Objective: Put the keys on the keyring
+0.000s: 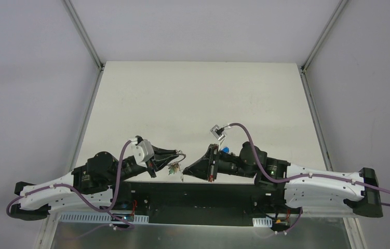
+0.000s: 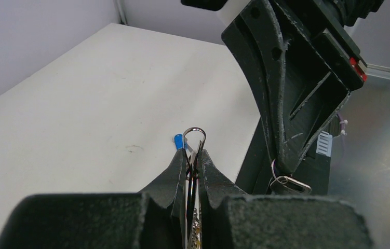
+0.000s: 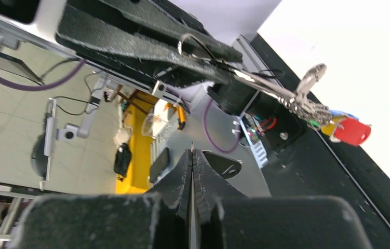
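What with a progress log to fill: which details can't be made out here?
Top external: the keyring is too small to show what hangs on it.
Right wrist: the right gripper is shut on a thin metal sliver; its fingers hide the rest.
Left wrist: the left gripper hides most of the blue key.
The black-headed key: identifiable nowhere.

- We are looking at a robotics lab, at a closed-in test bench.
- We see two robot arms, the left arm (image 1: 63,185) and the right arm (image 1: 327,181), bolted side by side at the edge of a plain white table (image 1: 198,98).
- We see bare grey panels (image 1: 26,93) held by metal bars (image 1: 84,35) closing the table in on three sides.
- We see purple cables (image 1: 248,136) looped along the arms.
- Beyond the table edge we see a tiled floor (image 3: 5,140) and loose wires (image 3: 73,104).
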